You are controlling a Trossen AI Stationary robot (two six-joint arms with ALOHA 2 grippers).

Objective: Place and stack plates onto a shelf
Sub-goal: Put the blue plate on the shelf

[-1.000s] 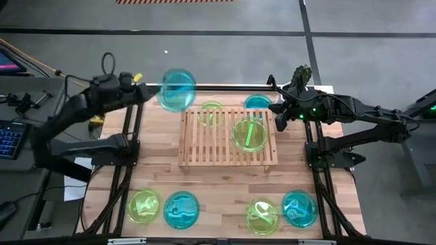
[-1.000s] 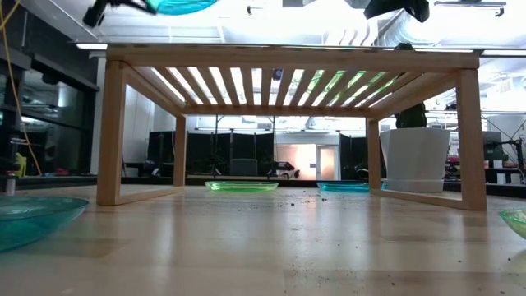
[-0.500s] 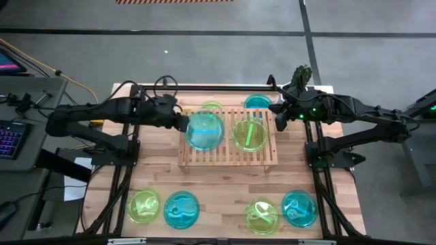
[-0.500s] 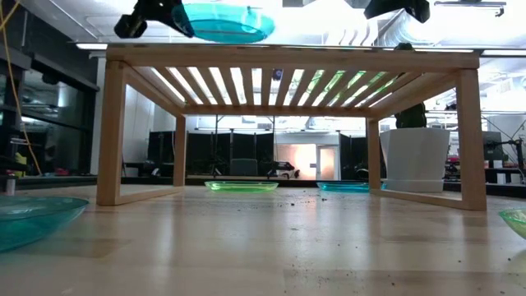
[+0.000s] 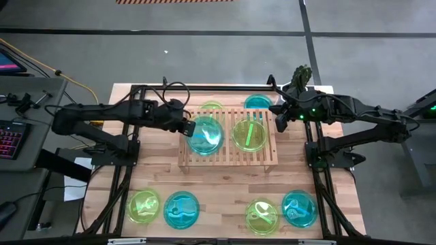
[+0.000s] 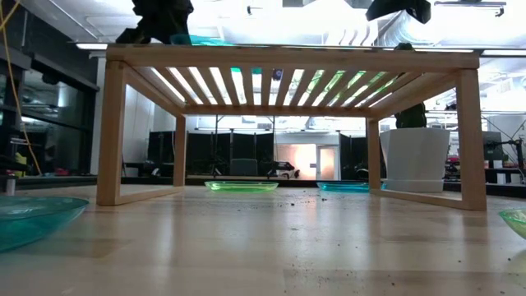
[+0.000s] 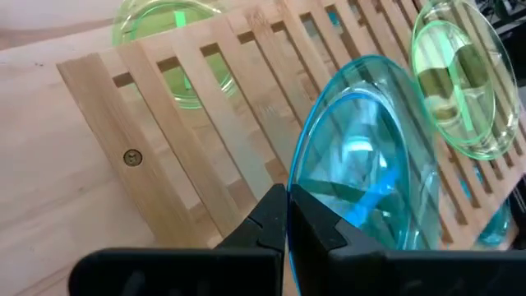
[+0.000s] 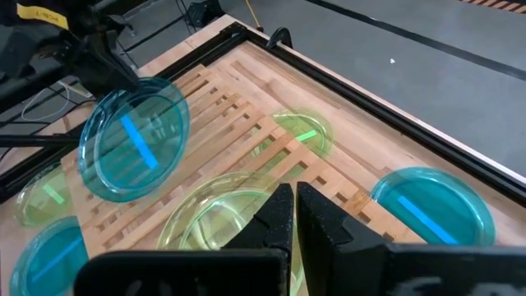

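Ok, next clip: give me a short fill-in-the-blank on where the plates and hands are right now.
1. The left hand is shut on a ___ plate over the shelf.
2. The plate already lying on the shelf is ___.
3. The number of plates along the table's near edge is ___.
4. The right hand holds ___.

Missing: blue; green; four; nothing

— What lay around the butcher-block wooden tabletop (image 5: pixel 225 187)?
— A grey concrete floor (image 5: pixel 204 47), with a backlit keyboard (image 5: pixel 8 139) on a side desk.
— And behind?
— Dark glass partitions (image 6: pixel 222 152) under bright ceiling lights (image 6: pixel 329 20).
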